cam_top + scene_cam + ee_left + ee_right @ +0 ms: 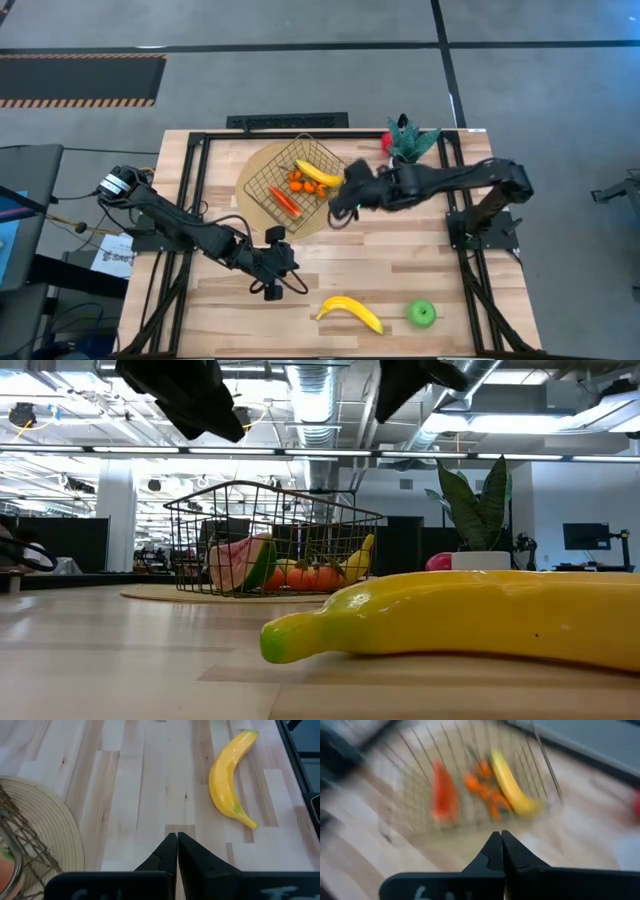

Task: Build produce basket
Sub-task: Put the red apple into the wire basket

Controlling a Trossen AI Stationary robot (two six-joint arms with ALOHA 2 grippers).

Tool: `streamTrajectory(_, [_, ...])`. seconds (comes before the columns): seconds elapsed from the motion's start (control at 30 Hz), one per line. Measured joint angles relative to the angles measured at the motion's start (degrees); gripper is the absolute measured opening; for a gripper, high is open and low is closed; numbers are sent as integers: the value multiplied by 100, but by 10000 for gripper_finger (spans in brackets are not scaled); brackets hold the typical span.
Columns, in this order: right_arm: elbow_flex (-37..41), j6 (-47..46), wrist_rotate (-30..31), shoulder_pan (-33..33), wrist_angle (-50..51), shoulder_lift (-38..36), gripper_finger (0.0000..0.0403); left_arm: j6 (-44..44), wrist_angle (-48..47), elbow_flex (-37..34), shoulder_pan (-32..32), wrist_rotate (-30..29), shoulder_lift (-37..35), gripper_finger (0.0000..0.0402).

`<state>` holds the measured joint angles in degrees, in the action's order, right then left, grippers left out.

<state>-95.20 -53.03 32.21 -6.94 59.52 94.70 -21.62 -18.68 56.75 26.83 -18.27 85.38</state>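
Note:
The wire basket [262, 178] stands on a round tan mat [250, 170] at the table's far middle. In it lie a yellow banana [318, 175], small orange pieces [297, 183] and a red piece [285, 200]. A second banana [350, 312] and a green apple [422, 314] lie on the table near its front edge. A red apple [386, 140] sits beside the potted plant. My left gripper [272, 292] hangs shut, left of the loose banana [229, 780]. My right gripper [335, 217] hangs shut above the basket's near right corner, tilted down toward the basket [470, 780].
A green potted plant [410, 140] stands at the far right of the basket. Dark frame rails [190, 190] run along the table's left and right sides. Bare wood [400, 250] lies between the basket and the loose fruit.

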Motion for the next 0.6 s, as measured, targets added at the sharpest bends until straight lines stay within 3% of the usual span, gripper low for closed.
streamTrajectory(0.3, [0,-957,-174,-568,680,790,0,-132,3,0,0,49,0,0])
streamTrajectory(0.6, [-8,-1846,-243,-1026,1714,851,0,-160,14,0,0,52,0,0])
